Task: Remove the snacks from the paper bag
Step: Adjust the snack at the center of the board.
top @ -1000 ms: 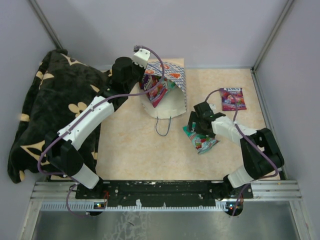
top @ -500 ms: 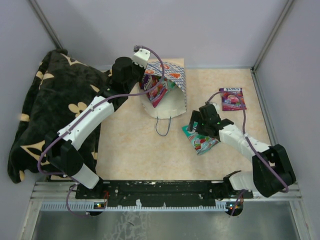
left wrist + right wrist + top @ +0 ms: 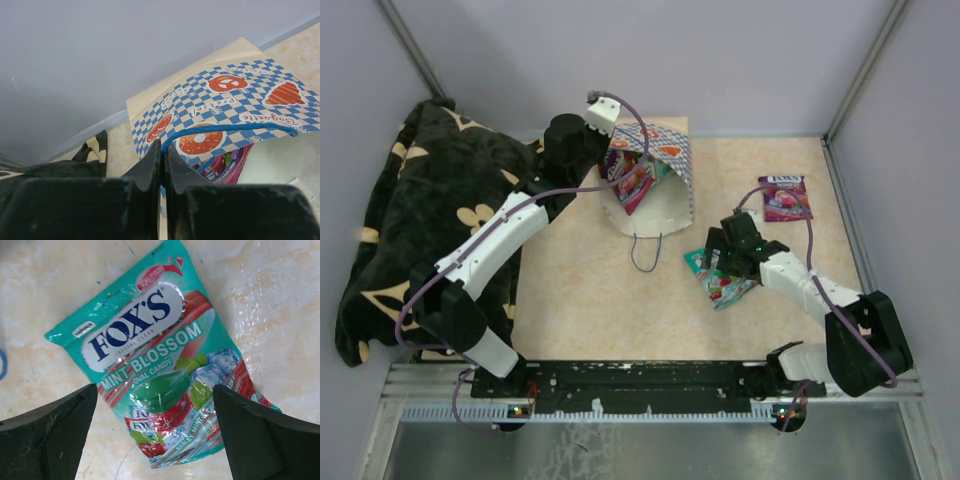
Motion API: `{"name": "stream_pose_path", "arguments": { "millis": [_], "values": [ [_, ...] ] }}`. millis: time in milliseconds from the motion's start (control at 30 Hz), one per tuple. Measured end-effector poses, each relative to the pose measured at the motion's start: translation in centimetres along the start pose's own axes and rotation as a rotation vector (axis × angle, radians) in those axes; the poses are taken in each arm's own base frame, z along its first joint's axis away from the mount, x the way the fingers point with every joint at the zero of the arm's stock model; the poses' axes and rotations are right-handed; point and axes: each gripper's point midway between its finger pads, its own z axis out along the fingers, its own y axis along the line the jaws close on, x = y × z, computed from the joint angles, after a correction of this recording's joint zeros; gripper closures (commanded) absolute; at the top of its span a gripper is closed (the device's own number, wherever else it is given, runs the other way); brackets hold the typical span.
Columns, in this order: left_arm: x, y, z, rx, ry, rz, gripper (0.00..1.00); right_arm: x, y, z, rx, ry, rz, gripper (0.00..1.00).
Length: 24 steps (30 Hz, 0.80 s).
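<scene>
Teal packet (image 3: 722,283) lies out, under your right gripper (image 3: 725,255); paper bag (image 3: 660,205) well left of it. Left wrist: left gripper (image 3: 163,150) pinched shut on bag handle, pink packet (image 3: 222,167) inside beyond fingertips. Right wrist: jaws wide, empty, straddling teal. Release looks done; next, fetch pink.

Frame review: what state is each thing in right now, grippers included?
paper bag: on its side, mouth open, rim lifted
left gripper: shut on the paper bag's handle
packet in the bag: showing at the mouth
teal packet: flat on the table, face up, unheld
right gripper: open, over the teal packet
purple-pink packet: flat on the table, untouched
blanket: bunched up
</scene>
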Motion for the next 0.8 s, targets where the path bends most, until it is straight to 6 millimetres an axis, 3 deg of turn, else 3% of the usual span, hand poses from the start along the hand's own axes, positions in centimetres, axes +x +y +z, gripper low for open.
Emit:
{"name": "stream_pose_path", "arguments": {
  "millis": [167,800],
  "values": [
    [0.0,0.0,0.0,0.0,0.0,0.0,0.94,1.5,-0.9,0.7,0.029,0.046,-0.005,0.01],
    [0.0,0.0,0.0,0.0,0.0,0.0,0.94,2.0,-1.2,1.6,0.074,0.063,-0.006,0.01]
  ]
}}
